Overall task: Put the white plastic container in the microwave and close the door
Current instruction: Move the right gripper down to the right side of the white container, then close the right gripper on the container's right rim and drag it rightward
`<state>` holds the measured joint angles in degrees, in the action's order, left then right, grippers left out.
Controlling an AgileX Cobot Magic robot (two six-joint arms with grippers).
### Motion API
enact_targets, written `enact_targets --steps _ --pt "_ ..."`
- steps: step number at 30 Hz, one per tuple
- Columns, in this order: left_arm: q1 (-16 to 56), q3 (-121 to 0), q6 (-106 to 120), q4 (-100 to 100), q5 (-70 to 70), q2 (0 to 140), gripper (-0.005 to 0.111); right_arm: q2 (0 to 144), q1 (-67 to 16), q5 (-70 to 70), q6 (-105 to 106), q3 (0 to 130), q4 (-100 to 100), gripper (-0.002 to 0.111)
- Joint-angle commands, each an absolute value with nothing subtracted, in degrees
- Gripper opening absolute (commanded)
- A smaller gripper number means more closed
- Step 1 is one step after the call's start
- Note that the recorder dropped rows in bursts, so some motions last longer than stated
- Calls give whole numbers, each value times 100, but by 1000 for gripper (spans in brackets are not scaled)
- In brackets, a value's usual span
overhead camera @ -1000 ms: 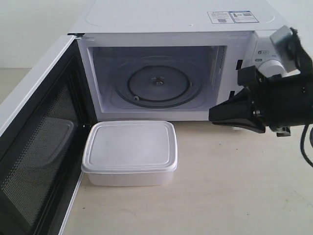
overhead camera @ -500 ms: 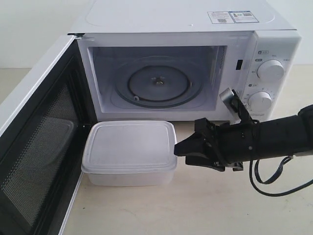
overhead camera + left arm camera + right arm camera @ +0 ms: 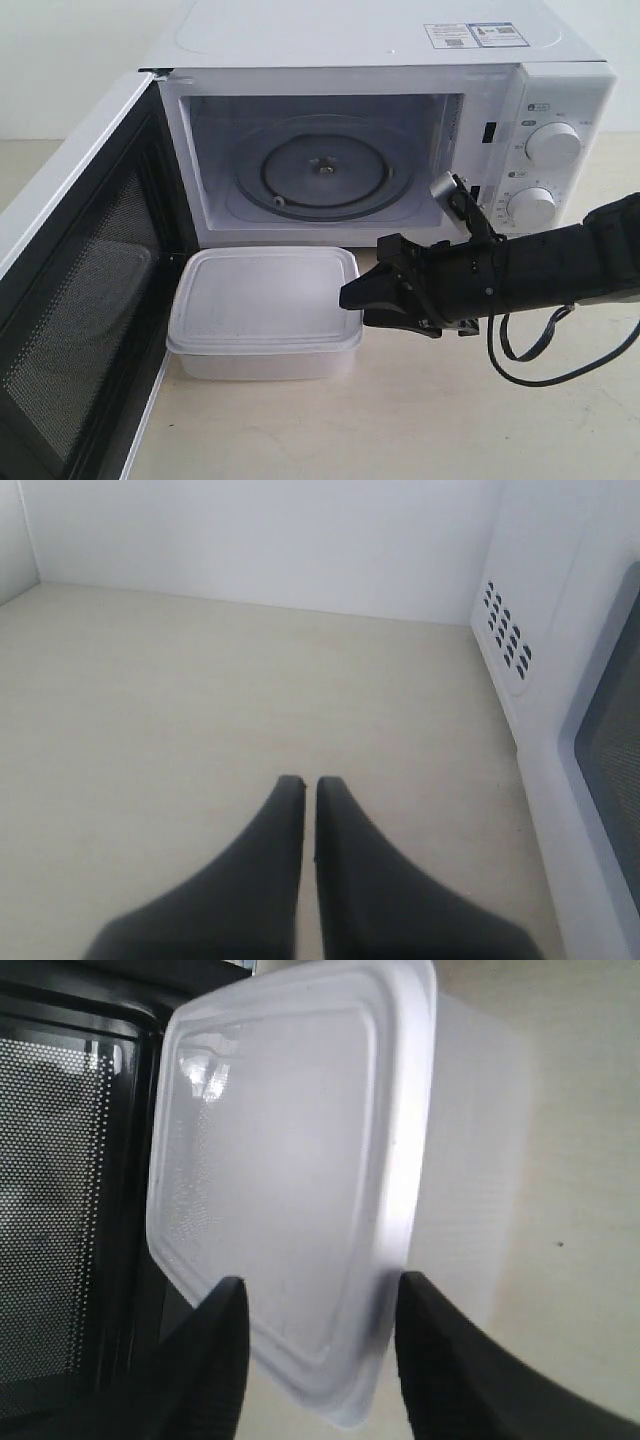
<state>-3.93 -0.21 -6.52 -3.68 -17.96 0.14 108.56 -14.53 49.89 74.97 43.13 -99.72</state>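
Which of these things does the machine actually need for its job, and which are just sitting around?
Needed: shallow translucent-white plastic container with lid; white boxy microwave; its open dark-windowed door; right hand, open at the container's edge.
Just there: beige table top; black cable; left hand, shut, empty.

Pale beige tabletop (image 3: 180, 700) with a faint grain, running out flat ahead of the left jaws and spreading under the right jaws too. Straight ahead of the left jaws it ends at a plain white wall (image 3: 260, 530), kinda matte looking. There's also a tiny dark speck (image 3: 560, 1244) sitting on the tabletop, off to the outer side of the right jaws, not touching them.
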Motion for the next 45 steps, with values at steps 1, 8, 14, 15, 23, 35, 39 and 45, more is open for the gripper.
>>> enact_targets --steps 1,8,14,15,23,35,39,45 --pt "-391 0 -640 -383 -1790 0 4 10870 -1600 4770 7464 4410 -9995 42" --pt "-391 0 -640 -383 -1790 0 4 10870 -1600 4551 7445 4410 -9995 42" --pt "-391 0 -640 -383 -1790 0 4 10870 -1600 4539 7422 4410 -9995 42" --pt "-391 0 -640 -383 -1790 0 4 10870 -1600 4539 7422 4410 -9995 42" --pt "-391 0 -640 -383 -1790 0 4 10870 -1600 4539 7422 4410 -9995 42" --pt "-391 0 -640 -383 -1790 0 4 10870 -1600 4573 7422 4410 -9995 42" --pt "-391 0 -640 -383 -1790 0 4 10870 -1600 4573 7422 4410 -9995 42" --pt "-391 0 -640 -383 -1790 0 4 10895 -1600 4538 7433 4410 -9995 42"
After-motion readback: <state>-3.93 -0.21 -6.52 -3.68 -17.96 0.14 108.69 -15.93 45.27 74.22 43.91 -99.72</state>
